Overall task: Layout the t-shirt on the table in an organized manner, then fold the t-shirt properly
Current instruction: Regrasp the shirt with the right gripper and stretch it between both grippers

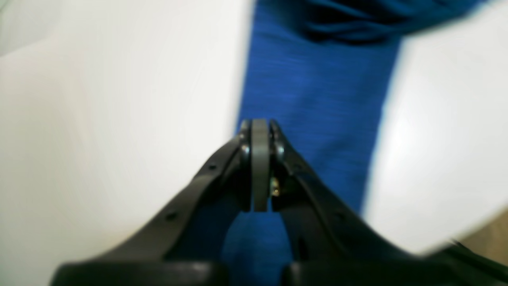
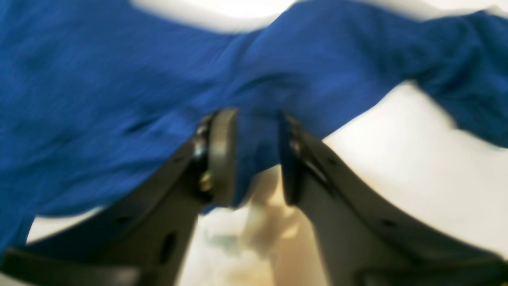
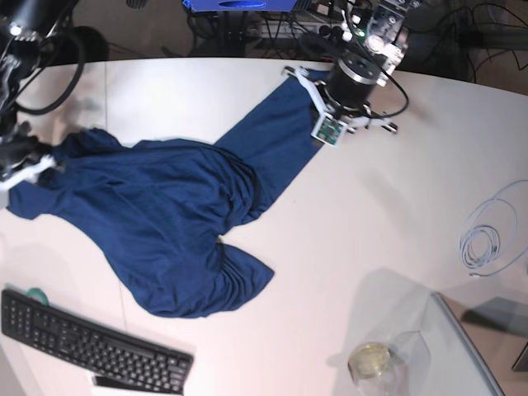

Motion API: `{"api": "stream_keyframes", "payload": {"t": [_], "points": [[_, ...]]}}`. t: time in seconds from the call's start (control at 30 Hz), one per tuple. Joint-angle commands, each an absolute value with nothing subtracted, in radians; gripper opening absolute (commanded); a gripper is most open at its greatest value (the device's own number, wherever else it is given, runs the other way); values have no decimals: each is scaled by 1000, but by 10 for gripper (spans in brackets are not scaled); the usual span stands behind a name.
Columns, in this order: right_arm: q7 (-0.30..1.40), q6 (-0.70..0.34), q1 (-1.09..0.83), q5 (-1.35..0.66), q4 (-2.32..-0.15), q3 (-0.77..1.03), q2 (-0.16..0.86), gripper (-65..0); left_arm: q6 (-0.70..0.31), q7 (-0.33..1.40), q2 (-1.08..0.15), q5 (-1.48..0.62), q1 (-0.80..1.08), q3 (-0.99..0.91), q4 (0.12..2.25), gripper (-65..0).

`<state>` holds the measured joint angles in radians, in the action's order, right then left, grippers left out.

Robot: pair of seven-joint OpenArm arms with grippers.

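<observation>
Right now the t-shirt (image 3: pixel 173 223) sprawls over the white tabletop (image 3: pixel 363 239), bulk bunched at about 8 o'clock from table centre, one long strip pulled out toward 1 o'clock. Left gripper (image 1: pixel 260 124) sits at that far end of the strip; wrist view shows its fingers (image 1: pixel 260 167) pressed flat together over the blue cloth, which lies on the table below, not pinched. It holds nothing; the strip lies flat by itself. Right gripper (image 2: pixel 256 119) is at 9 o'clock, at the shirt's edge; its fingers (image 2: pixel 222 155) stand apart with nothing between them, the cloth lying on the table below. Probably it has just let go of that end and is moving on toward the middle of the shirt. Layout step, early: shirt is creased and heaped, nothing folded. Keyboard (image 3: pixel 91 342) at 7 o'clock lies just beside the hem, cable coil (image 3: pixel 491 231) at 3 o'clock well apart. Risk: dragging cloth onto keyboard.
</observation>
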<state>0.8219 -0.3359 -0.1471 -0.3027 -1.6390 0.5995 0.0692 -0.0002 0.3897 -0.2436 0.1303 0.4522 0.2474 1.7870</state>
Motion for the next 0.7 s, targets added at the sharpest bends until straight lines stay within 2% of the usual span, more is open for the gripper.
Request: {"api": "stream_keyframes", "payload": {"t": [0.0,0.1,0.3,0.43,0.6,0.67], "points": [[820,-363,-159,-315,-1684,568,62,-380,7,374,-251,133,450,231,1807,-650],[802,-381,-245,-314,-1745,407,62,-278,5,374,-257,133,449,213,1801,-650],[785,-380,-278,-314,-1781,117,162,-269,4,367,-272,134,447,176,1689,-650],[782,-377,-266,-314,-1790,10,159,-269,4,366,-265,134,447,116,1603,-650],[782,-177,-191,-272,-1781,-163,163,-269,4,372,-271,134,407,110,1535,-650],[782,-128,-160,-211,-1781,-248,163,-267,4,372,-269,134,407,82,1537,-650]]}}
